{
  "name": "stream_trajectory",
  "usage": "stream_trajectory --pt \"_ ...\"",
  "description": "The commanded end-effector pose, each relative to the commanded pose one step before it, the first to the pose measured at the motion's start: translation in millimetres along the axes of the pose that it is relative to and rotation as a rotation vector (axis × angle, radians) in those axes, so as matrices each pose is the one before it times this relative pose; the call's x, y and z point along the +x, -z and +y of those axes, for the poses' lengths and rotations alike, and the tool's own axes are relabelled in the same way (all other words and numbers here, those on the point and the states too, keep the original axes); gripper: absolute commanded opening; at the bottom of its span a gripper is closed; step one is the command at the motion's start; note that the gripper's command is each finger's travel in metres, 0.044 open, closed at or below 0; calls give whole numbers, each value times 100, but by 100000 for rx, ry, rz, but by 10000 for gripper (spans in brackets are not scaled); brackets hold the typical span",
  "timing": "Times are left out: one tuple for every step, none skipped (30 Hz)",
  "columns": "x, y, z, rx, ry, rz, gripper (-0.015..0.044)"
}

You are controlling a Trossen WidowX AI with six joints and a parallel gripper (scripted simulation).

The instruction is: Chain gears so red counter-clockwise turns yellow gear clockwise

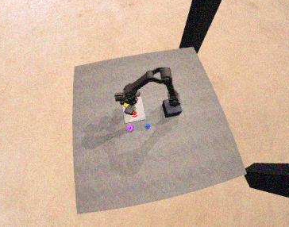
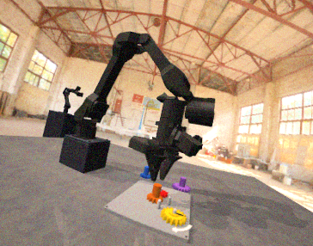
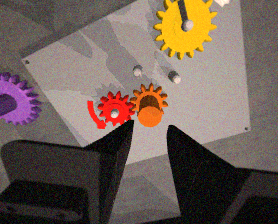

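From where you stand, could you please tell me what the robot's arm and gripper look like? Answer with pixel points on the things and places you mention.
The arm (image 1: 147, 77) (image 2: 107, 78) is matte black throughout, with chunky angular links and rounded joint housings. Its gripper (image 1: 129, 109) (image 2: 157, 180) (image 3: 150, 127) is also black, with two wedge-shaped fingers that taper to narrow tips. I can make out no cables, markings or sleeve on either.

Seen from the exterior view, the board (image 1: 140, 118) (image 2: 130, 203) (image 3: 210, 110) lies on the table (image 1: 171, 151) (image 2: 35, 198) (image 3: 262, 100). On the board, the driven gear (image 1: 126, 105) (image 2: 174, 218) (image 3: 175, 37) sits front right; the drive gear (image 1: 134, 113) (image 2: 164, 193) (image 3: 120, 104) farther back, a third gear (image 2: 154, 198) (image 3: 142, 94) beside it. Behind the board stand two loose gears, one left (image 1: 148, 126) (image 2: 145, 173), one right (image 1: 129, 128) (image 2: 181, 187) (image 3: 25, 102). The arm's base block (image 1: 172, 113) (image 2: 76, 155) is behind left.
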State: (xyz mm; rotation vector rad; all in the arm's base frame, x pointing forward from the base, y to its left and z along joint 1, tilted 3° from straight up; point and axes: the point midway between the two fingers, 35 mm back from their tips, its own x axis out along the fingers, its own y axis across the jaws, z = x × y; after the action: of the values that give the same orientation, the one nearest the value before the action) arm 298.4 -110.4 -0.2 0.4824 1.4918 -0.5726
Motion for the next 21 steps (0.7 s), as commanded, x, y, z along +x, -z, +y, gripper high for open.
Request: stream_trajectory --pt "-2520 -210 61 524 -543 -1422 140" --pt "-161 10 -4 0 -1 0 140" --pt "0 0 0 0 0 0 140" --pt "931 77 249 -2826 -57 -102 166" --pt "-20 459 658 -7191 -101 46 193" --pt "-29 718 1115 -11985 -164 66 219" --pt "-29 771 1404 -14643 -193 65 245" --pt "-22 630 1450 -14651 -183 49 271" --pt "-15 488 1481 -14651 -172 37 298" --pt "-8 346 1499 -14651 -161 26 324" --pt "-1 205 1503 -14652 -149 19 350" --pt "2 140 1465 -14621 -134 21 376" --pt "11 6 1450 -14636 -124 17 402" --pt "17 -112 1237 -12721 -100 14 429" --pt "18 -163 926 -9748 -72 11 440" --pt "21 -209 874 -9418 -67 11 440" --pt "24 -251 829 -9174 -62 12 440" --pt "27 -293 803 -9154 -60 13 440" --pt "31 -340 789 -9301 -59 15 440" --pt "13 -489 381 -4484 -30 -18 440" --pt "5 -175 128 -1570 -10 -6 440"
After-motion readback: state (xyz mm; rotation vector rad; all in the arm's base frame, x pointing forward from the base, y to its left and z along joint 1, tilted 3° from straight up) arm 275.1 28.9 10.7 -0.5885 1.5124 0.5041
